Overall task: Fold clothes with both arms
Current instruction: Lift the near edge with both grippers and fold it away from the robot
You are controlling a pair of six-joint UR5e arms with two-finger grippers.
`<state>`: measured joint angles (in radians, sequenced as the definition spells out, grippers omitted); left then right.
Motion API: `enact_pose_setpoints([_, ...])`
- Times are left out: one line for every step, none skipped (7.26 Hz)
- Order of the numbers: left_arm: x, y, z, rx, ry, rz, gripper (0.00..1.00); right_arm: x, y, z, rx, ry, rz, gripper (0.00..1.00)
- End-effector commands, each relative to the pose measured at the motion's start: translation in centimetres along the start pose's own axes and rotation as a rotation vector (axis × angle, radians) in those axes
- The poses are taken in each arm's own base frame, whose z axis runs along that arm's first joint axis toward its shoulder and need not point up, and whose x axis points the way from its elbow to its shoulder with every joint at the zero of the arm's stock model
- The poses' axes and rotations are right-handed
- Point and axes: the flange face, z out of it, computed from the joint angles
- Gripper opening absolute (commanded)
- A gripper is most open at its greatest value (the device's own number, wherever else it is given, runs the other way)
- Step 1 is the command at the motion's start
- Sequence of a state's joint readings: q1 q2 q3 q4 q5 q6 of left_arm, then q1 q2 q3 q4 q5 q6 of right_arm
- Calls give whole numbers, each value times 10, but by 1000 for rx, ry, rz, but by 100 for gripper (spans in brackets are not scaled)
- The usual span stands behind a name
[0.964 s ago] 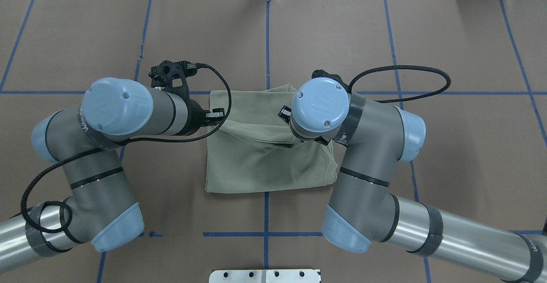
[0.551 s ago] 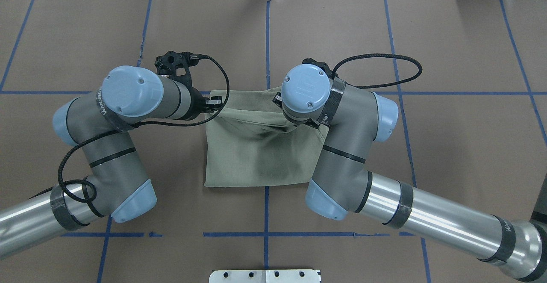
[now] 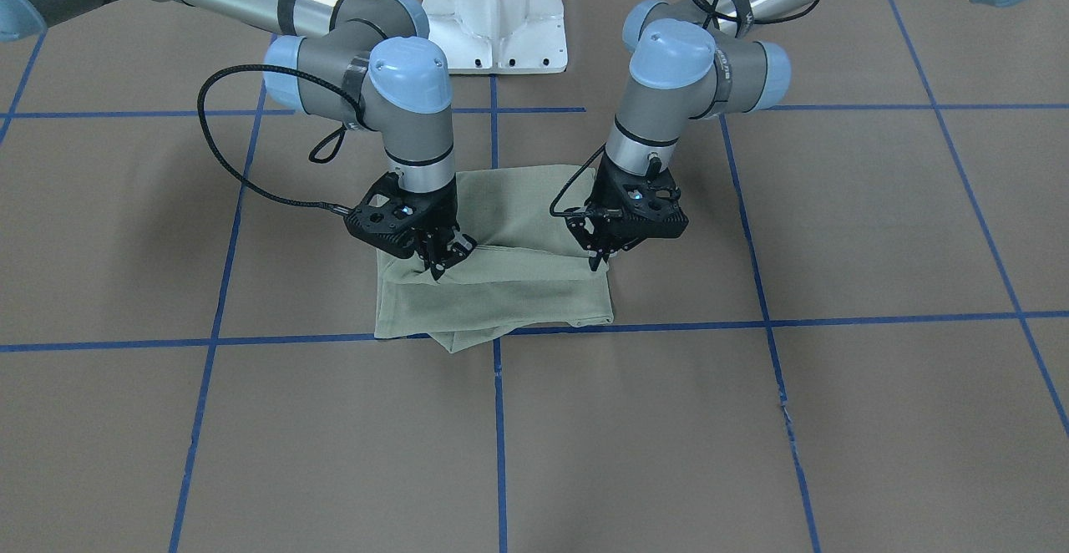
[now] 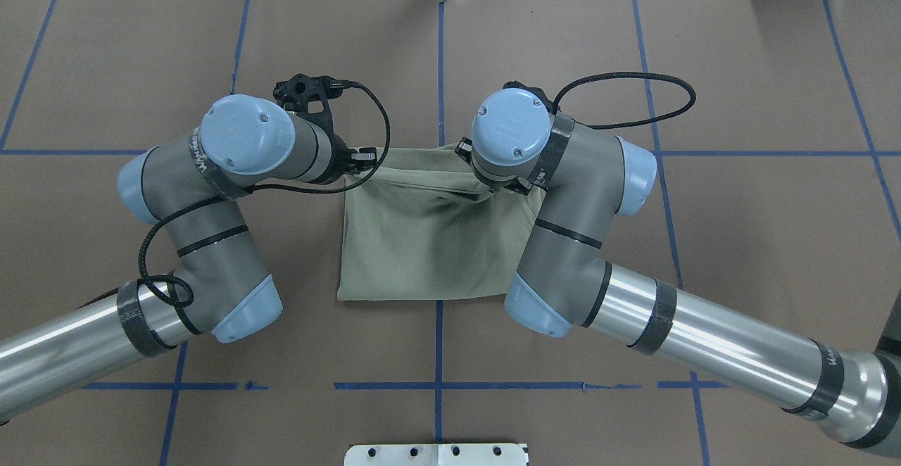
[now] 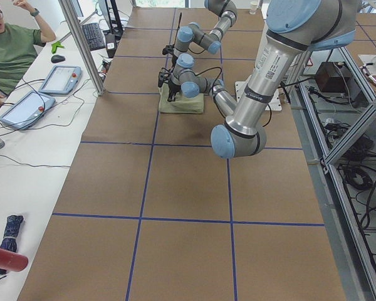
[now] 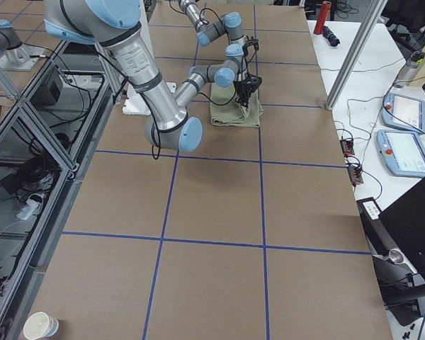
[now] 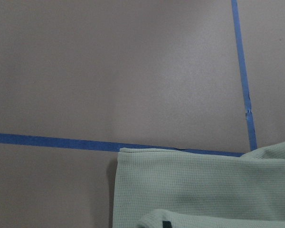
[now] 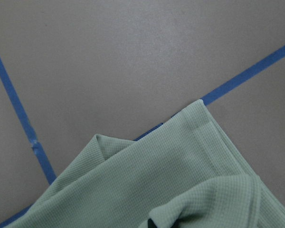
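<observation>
The sage-green shirt lies folded into a rough rectangle at the table's middle, and it also shows in the overhead view. My left gripper is shut on a raised fold at the shirt's edge on my left. My right gripper is shut on the same raised fold at the edge on my right. Both hold the fold low over the shirt's far half. In the overhead view the wrists hide the fingertips. Both wrist views show shirt fabric over the brown table.
The white pedestal base stands at the robot's side of the table. Blue tape lines cross the brown table. An operator sits by tablets beyond the far edge. A paper cup sits on the table.
Both grippers have moved away from the robot with the raised fold, carrying it from the shirt's middle toward its far edge.
</observation>
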<state>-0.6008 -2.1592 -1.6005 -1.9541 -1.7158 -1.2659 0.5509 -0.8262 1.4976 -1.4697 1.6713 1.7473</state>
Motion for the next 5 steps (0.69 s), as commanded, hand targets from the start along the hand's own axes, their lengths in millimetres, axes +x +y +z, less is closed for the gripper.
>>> enact_pose_setpoints([-4,-3,7,1,-16,9,69,-8,-2,20,7,39,-67,83])
enact_pose_setpoints([-6,-5,4,8,9,13,100,-23,-7,10,8,21,-109,100])
enact_pose_setpoints([-9,-16,-4,13,41,88,100,-40,-8,-11,-66,0,-131,100])
enact_pose_setpoints([-26,-44,-17,-22,58,135,100,-42,-4,-29,-120,-32,-171,100])
enact_pose_setpoints([-45,-53,-19,-64,64,167,100,-40,0,-42,-126,-58,-203,100])
